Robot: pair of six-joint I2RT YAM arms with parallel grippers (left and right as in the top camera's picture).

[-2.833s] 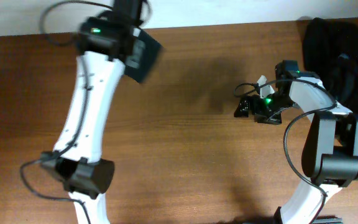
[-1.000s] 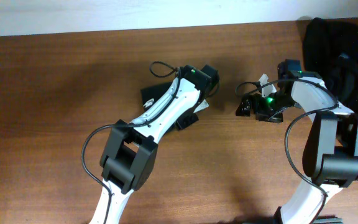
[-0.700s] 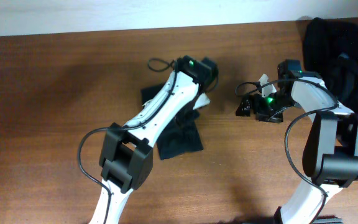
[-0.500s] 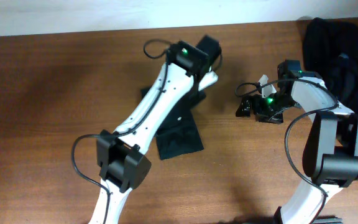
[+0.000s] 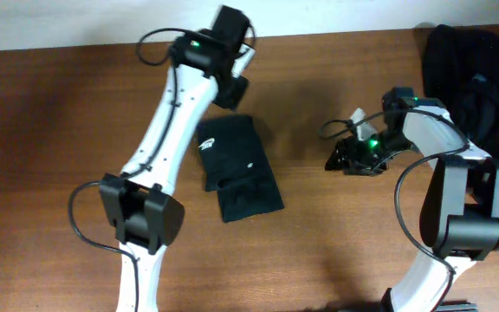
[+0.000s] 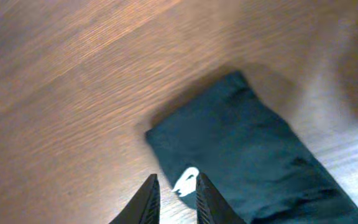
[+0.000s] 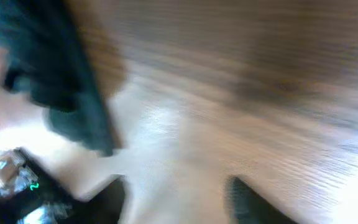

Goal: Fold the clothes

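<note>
A folded black garment (image 5: 236, 169) with a small white logo (image 5: 206, 146) lies flat on the table, left of centre. My left gripper (image 5: 233, 90) hovers just beyond its far edge. In the left wrist view the fingers (image 6: 146, 200) stand a narrow gap apart around nothing, above the logo (image 6: 185, 180) on the garment (image 6: 253, 155). My right gripper (image 5: 336, 159) hangs to the garment's right, apart from it. Its view is blurred, with the jaws (image 7: 176, 199) open and empty over bare wood. A heap of black clothes (image 5: 470, 78) sits at the far right corner.
The wooden table (image 5: 50, 156) runs to a white wall along the far edge. The left arm (image 5: 158, 147) stretches from the near edge past the garment's left side. A dark blurred shape (image 7: 61, 87) fills the upper left of the right wrist view.
The left arm has lifted off the garment and swung toward the far edge, leaving it folded on the table. Its jaws have opened slightly. The right gripper shifted slightly left.
</note>
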